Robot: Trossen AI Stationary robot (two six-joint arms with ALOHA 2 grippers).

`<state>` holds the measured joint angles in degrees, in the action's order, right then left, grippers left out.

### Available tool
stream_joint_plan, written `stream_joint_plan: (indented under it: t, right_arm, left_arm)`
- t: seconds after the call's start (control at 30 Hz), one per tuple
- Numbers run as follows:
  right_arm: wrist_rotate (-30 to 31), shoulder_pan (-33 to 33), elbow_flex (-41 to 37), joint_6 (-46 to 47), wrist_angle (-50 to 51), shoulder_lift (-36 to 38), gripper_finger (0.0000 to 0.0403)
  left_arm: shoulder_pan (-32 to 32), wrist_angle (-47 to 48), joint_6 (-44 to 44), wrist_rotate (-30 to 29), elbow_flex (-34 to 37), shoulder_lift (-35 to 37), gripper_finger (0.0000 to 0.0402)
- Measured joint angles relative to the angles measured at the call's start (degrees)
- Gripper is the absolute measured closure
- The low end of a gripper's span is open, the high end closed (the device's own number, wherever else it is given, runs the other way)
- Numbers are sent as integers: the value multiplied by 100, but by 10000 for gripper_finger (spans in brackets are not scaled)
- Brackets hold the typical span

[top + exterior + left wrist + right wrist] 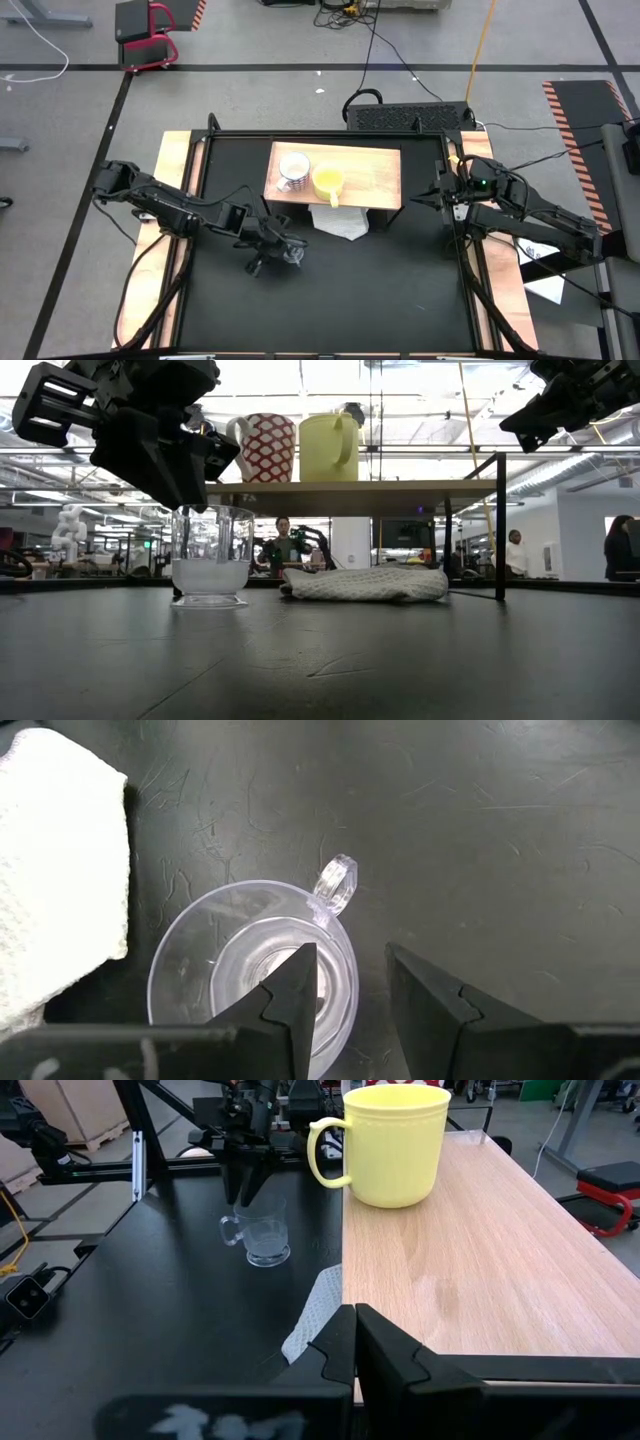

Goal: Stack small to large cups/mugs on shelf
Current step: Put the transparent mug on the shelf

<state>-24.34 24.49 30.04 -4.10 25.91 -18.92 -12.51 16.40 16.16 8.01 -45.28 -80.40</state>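
The pick-up of the clear glass cup [252,965], standing on the dark surface [380,290] near the shelf [375,172], is in hand: the open, empty left hand [352,995] straddles its rim and must be closed.

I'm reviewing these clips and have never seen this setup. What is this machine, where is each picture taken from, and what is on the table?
These are two dark robot arms at a black table. One picture looks straight down, one looks level across the tabletop, and two come from cameras on the arms' wrists.

A low wooden shelf carries a white patterned mug and a yellow mug. A white cloth lies partly under it.

The left tool hangs open over a clear glass cup standing on the table, one finger inside the rim, one outside. It grips nothing yet.

The right tool is shut and empty, waiting by the shelf's end.
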Motion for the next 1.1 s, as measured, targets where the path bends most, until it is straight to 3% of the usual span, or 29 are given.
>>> stream_joint_plan:
  t: [0.63,1.1]
  right_arm:
    - [-1,0,0,0,0,0,403]
    - [0,0,1,0,1,0,403]
  left_arm:
    - [-2,-2,33,-4,0,0,394]
    - [0,-112,303,16,0,16,399]
